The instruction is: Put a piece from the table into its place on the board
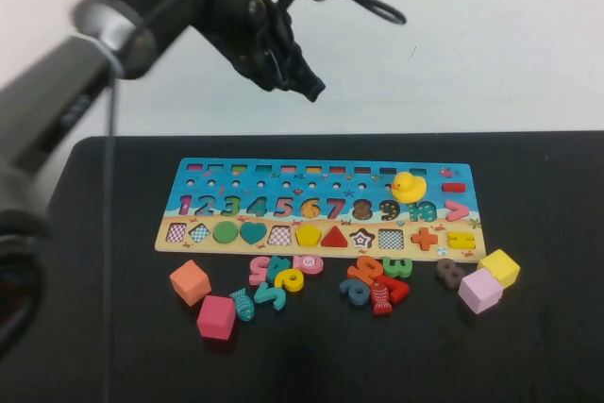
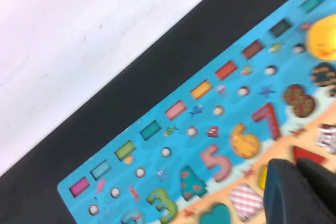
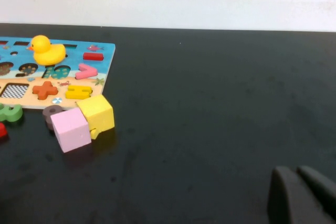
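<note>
Left gripper point(image 1: 307, 85): up high over the board, jaws pressed together on nothing
Writing: numbers 1 to 10 run left to right along the board point(image 1: 321, 205), then a pink ">" at the right end; no brand name readable
Board axis: long side runs left to right across the black table point(image 1: 113, 346)
Piece point(image 1: 308, 234): yellow pentagon sitting in its slot on the tan strip, near the middle, between a checkered square and a red triangle, peak aimed at the far side
Piece versus jaws: well below the left gripper, no contact
Duck point(image 1: 409, 186): yellow, perched on the board by the 9 and 10
Loose bits: numbers and cubes strewn along the near edge, yellow cube point(image 1: 499, 267) at right
Right gripper point(image 3: 302, 195): low over bare table, right of the board, fingers together, empty
</note>
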Controlling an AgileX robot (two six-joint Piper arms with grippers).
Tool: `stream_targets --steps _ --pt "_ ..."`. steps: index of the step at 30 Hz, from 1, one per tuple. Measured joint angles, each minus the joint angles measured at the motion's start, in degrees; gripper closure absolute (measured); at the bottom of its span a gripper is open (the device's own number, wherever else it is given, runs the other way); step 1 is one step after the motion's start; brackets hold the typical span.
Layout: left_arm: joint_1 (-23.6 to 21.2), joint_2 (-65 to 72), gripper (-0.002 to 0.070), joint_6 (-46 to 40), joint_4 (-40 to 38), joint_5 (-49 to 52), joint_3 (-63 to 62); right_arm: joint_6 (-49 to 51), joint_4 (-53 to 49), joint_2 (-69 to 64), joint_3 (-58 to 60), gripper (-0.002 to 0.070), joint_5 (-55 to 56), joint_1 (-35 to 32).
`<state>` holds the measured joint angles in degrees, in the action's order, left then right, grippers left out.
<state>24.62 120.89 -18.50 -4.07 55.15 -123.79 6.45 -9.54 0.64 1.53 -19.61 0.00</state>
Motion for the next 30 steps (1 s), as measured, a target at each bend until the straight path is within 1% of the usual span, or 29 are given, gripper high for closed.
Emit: stream_targets --steps 4,7,12,15,20,24,26,28,30 --pt "0.0 -8.7 0.0675 -1.9 -5.0 -4.1 12.7 0.0 0.0 0.0 0.0 0.0657 0.0 0.0" --pt "0.1 -17.8 0.0675 -2.4 -8.3 -9.9 26.0 0.0 0.0 0.0 0.0 0.0657 0.0 0.0" --pt "0.4 -34.6 0.0675 -2.3 -9.6 -22.5 50.6 0.0 0.0 0.0 0.0 0.0657 0.0 0.0" --pt "0.4 -44.4 0.0675 -2.2 -9.6 -28.8 62.4 0.0 0.0 0.0 0.0 0.0657 0.0 0.0" --pt "0.4 -60.0 0.0675 -0.1 -9.6 -34.8 78.0 0.0 0.0 0.0 0.0 0.0657 0.0 0.0" --pt "0.4 -70.5 0.0675 2.5 -8.2 -35.6 85.1 0.0 0.0 0.0 0.0 0.0657 0.0 0.0" --pt "0.4 -76.1 0.0675 3.0 -6.3 -34.4 87.8 0.0 0.0 0.0 0.0 0.0657 0.0 0.0" --pt "0.4 -81.5 0.0675 3.4 -2.7 -31.2 89.3 0.0 0.0 0.0 0.0 0.0657 0.0 0.0" --pt "0.4 -86.9 0.0675 3.6 0.6 -24.9 90.0 0.0 0.0 0.0 0.0 0.0657 0.0 0.0"
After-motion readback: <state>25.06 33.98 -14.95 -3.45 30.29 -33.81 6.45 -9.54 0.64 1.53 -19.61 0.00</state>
